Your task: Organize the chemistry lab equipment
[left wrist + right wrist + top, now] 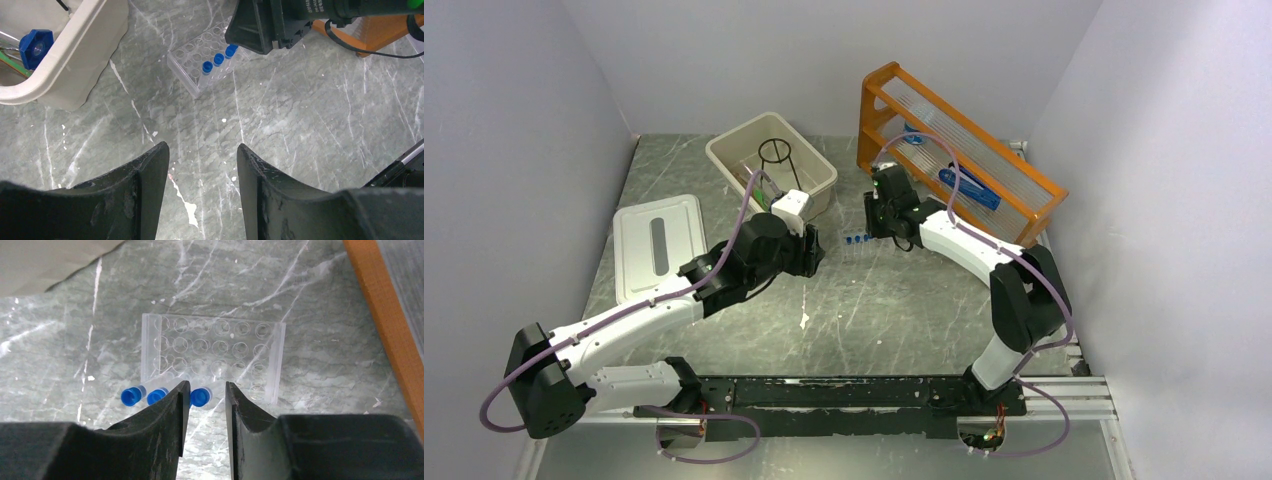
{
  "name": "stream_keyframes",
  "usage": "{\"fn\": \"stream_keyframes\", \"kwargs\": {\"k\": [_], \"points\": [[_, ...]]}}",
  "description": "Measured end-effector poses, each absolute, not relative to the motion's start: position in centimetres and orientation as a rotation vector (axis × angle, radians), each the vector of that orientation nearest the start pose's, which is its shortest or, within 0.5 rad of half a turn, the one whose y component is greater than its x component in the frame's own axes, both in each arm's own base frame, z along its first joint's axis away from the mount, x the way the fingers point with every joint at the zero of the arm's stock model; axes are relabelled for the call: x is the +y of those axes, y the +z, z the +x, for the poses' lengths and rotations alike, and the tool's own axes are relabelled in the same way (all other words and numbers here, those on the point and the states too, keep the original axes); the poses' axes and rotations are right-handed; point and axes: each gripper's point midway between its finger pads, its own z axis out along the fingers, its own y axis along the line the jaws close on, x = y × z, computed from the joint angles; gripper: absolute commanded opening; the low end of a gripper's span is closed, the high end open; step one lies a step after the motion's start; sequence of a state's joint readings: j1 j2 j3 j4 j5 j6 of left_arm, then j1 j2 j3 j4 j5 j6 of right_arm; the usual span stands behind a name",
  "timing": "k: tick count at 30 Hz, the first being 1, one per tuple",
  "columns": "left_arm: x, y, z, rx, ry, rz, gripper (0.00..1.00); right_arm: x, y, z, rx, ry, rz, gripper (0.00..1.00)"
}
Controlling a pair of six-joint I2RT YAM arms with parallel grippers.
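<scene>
A clear tube rack (856, 243) stands on the table centre with three blue-capped test tubes (156, 396) in its near row. It also shows in the left wrist view (192, 65) and the right wrist view (212, 352). My right gripper (205, 387) is open and empty, hovering just above the tubes, with the rightmost cap (200, 397) showing beside its left finger. From above it (876, 226) sits right of the rack. My left gripper (202, 150) is open and empty over bare table, left of the rack (811, 252). A black wire ring stand (776, 152) sits in the beige bin.
The beige bin (816, 180) stands at the back, holding a blue piece (36, 46). A white lid (658, 243) lies at the left. The orange shelf rack (954, 150) leans at the back right, close behind my right arm.
</scene>
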State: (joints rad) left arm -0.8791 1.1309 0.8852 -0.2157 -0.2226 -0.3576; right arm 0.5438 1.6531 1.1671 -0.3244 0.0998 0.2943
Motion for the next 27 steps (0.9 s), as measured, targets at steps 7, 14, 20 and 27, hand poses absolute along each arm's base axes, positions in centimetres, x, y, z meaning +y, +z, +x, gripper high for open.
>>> {"fn": "stream_keyframes", "kwargs": {"k": [7, 14, 20, 27], "points": [[-26.5, 20.6, 25.2, 2.027, -0.553, 0.39, 0.57, 21.4, 9.6, 36.5, 2.43, 0.251, -0.272, 0.33], [-26.5, 20.6, 25.2, 2.027, -0.553, 0.389, 0.57, 21.0, 9.3, 36.2, 2.447, 0.231, -0.272, 0.29], [-26.5, 20.6, 25.2, 2.027, -0.553, 0.389, 0.57, 21.2, 9.2, 35.9, 2.457, 0.25, -0.282, 0.28], [-26.5, 20.5, 25.2, 2.028, -0.55, 0.387, 0.57, 21.3, 9.6, 35.8, 2.453, 0.262, -0.27, 0.36]]}}
